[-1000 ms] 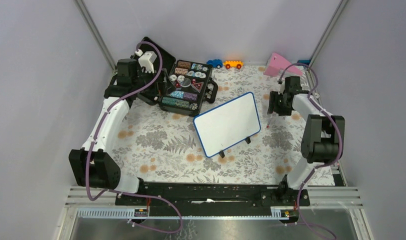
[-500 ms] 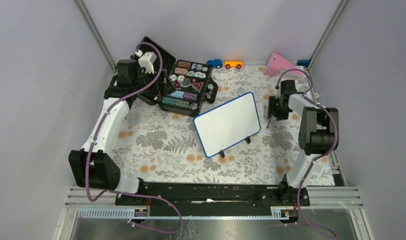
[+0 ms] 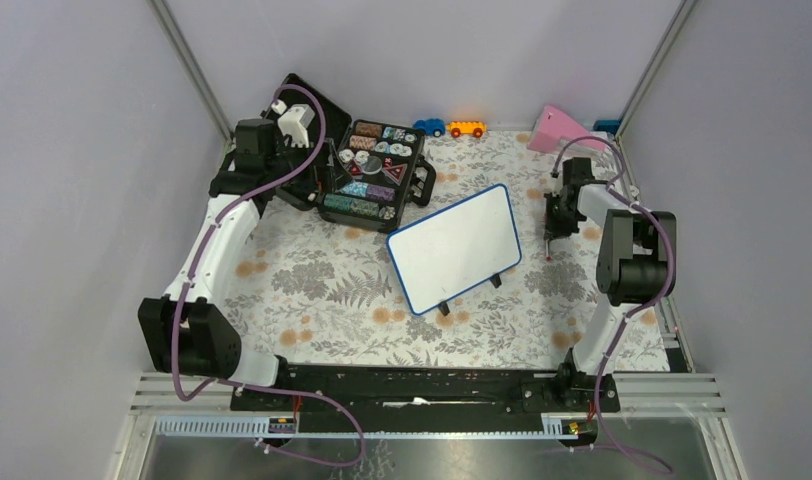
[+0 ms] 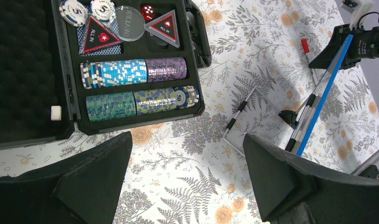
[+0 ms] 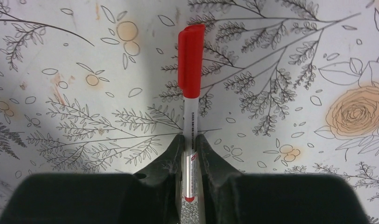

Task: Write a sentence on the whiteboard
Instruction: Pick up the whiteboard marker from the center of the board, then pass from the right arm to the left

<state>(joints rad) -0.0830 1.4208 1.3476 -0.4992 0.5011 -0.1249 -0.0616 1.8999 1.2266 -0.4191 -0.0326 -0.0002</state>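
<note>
Right wrist view: right fingers clamped shut on a capped red marker lying on the worktop.
They grip the barrel clear of the cap, probably so it can be pulled off. The blank whiteboard stands propped just beside. The left fingers gape wide above the chip case.

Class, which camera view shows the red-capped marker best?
The right wrist view: the marker fills the centre, cap on, clamped by the right gripper. The top view shows only a thin sliver at that gripper; the left wrist view shows its small, distant cap.
</note>
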